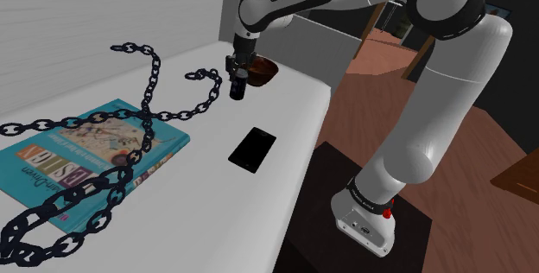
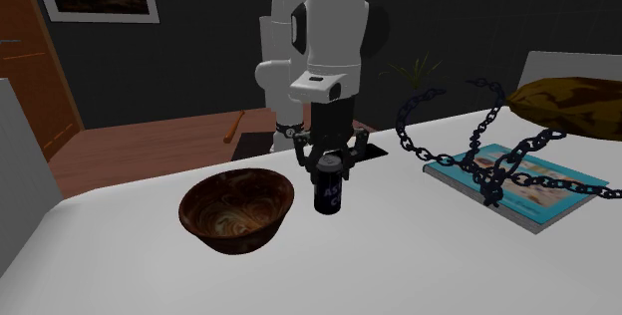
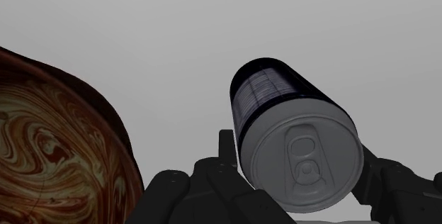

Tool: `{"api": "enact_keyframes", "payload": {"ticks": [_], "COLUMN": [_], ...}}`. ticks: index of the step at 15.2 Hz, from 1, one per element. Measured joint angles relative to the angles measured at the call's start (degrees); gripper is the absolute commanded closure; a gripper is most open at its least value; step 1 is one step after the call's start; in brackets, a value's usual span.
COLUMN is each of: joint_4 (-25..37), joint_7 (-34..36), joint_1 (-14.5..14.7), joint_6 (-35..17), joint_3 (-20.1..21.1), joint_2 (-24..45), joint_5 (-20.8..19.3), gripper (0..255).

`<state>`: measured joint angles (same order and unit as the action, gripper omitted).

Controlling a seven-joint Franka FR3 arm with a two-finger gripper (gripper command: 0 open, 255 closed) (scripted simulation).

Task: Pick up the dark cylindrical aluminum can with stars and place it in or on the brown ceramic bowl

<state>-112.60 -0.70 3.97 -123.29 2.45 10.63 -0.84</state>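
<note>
Gripper points straight down, its fingers closed on the top end of the dark can, a smooth cylinder with a grey pull-tab lid. The can's long axis is upright, its base at or just above the white table. Just beside it, toward the second exterior view's left, sits the brown bowl, round and glossy with a marbled swirl inside, so I judge the carry short and sideways.
</note>
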Motion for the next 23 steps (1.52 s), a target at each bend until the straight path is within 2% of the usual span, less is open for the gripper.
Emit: {"api": "enact_keyframes", "payload": {"ticks": [10,23], "joint_4": [0.2,5.9], "joint_7": [0.0,-0.1], "joint_1": [0.0,0.0], "joint_6": [0.3,9.2], "joint_3": [0.0,0.1], "joint_2": [-0.2,-3.3], "joint_5": [0.0,0.2], "gripper": [255,255]}}
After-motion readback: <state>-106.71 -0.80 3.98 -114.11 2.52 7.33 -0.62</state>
